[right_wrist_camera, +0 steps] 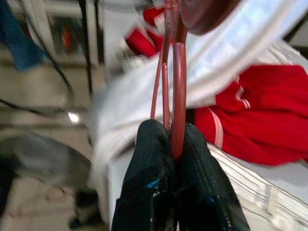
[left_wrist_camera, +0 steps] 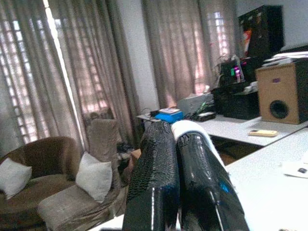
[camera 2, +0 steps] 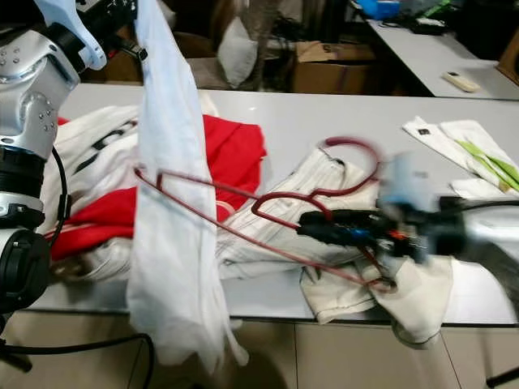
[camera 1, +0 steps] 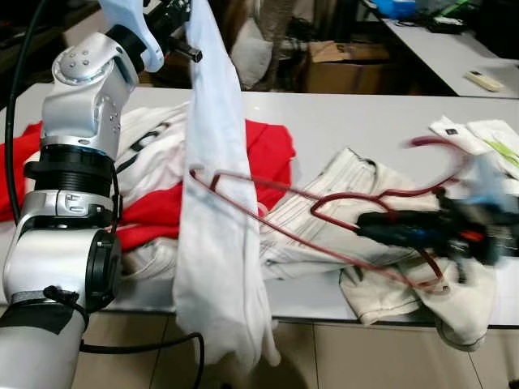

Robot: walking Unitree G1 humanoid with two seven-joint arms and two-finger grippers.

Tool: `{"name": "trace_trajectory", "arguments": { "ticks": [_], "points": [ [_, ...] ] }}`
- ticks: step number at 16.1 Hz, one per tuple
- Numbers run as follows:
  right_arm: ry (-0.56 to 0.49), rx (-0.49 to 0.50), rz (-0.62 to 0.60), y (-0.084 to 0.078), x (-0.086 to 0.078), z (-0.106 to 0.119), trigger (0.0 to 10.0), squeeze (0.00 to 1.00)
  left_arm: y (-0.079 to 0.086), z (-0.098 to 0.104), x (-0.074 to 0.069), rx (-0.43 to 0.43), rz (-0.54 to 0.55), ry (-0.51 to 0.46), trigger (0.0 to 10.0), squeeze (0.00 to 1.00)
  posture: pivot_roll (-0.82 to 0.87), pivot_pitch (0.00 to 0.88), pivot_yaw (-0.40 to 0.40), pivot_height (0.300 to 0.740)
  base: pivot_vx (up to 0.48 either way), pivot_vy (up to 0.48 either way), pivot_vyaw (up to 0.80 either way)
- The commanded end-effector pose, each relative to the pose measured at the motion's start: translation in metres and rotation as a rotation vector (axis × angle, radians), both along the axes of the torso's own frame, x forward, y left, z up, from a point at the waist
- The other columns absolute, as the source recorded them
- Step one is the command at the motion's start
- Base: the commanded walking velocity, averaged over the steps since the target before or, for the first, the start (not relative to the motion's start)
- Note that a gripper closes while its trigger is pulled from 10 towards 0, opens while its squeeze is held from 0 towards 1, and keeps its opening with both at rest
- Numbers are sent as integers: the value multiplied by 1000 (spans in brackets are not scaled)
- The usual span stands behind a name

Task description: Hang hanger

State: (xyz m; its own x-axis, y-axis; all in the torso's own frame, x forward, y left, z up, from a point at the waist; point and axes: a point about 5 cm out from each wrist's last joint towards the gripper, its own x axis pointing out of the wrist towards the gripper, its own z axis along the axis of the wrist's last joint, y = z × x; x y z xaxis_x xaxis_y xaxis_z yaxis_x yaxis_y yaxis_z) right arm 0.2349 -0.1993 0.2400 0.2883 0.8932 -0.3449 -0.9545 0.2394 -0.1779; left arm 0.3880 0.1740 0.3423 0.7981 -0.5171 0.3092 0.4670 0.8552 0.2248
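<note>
The left gripper point(left_wrist_camera: 179, 159) is raised high at the near left corner of the grey desk point(camera 1: 365, 121), its fingers point(left_wrist_camera: 154, 183) clenched on a white garment point(camera 1: 215, 211) that hangs down past the desk's front edge. The right gripper point(camera 2: 312, 227), blurred, reaches in from the right with its fingers point(right_wrist_camera: 149, 187) pinched tight on the wire of a dark red hanger point(camera 2: 243, 212). The hanger is held on edge above the clothes, its far end against the hanging white garment and its hook point(camera 2: 357, 150) curling back over a cream striped garment point(camera 1: 340, 203). A red and white garment point(camera 1: 162, 178) lies crumpled behind.
</note>
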Motion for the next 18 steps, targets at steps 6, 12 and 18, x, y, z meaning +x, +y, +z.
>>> {"name": "trace_trajectory", "arguments": {
  "ticks": [6, 12, 18],
  "points": [
    [-151, 12, -80, 42, 64, 3, 10000, 0, -31, 15, -26, -8, -223, -45, 10000, 0, -142, 0, 15, 740, 0, 0, 0],
    [-532, -217, -465, 21, 149, 47, 10000, 0, -15, 98, -67, -389, -449, -312, 10000, 0, -140, 0, 16, 740, 0, 0, 0],
    [-901, 314, -625, 30, 157, 138, 10000, 0, 28, 115, -73, -598, -344, -421, 10000, 0, -134, 0, 4, 740, 0, 0, 0]
  ]
}}
